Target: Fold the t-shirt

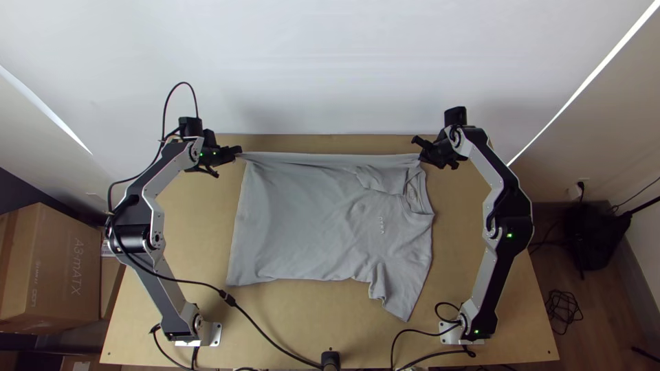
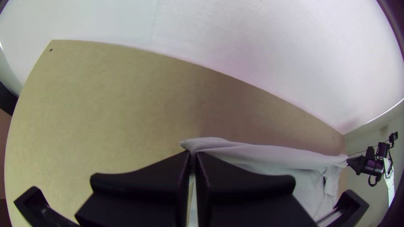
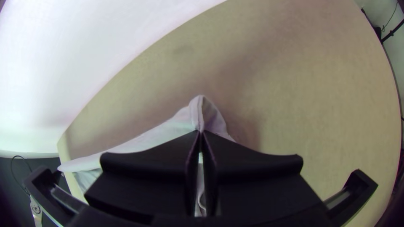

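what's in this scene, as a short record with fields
shirt: grey, mostly spread, far side drawn straight between the grippers
left gripper: shut on the far hem corner
right gripper: shut on the far shoulder side
collar: toward the right arm
near sleeve: rumpled
surface: wooden table

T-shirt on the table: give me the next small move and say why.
I'd likely raise the left tool and the right tool together, easing the far edge of the t-shirt toward the near edge. Each tool pinches one end of that far edge, and the body lies spread out on the near side of it.
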Available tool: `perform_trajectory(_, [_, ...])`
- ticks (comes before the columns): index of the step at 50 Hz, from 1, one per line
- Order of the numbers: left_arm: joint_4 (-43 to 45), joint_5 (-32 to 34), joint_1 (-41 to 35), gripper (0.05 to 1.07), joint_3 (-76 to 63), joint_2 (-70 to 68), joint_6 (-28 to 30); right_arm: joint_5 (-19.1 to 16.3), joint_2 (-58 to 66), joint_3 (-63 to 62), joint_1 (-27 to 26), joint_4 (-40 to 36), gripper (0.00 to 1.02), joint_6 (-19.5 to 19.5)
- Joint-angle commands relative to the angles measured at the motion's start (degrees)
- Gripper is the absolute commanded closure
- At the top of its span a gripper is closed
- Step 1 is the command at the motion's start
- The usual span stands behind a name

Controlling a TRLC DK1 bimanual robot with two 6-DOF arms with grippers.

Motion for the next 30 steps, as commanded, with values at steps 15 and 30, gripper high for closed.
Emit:
perform_trajectory(15, [4.5,0.1,1.0,1.05,-13.0,-10.4,-0.1,0.7,-13.1,-16.6,0.8,4.3,1.0,-1.0])
perform_trajectory(30, [9.4,0.0,-1.4,1.05,-24.0,-16.2,-1.2,0.7,-19.9,-29.9,1.3,10.8,1.0,-0.9])
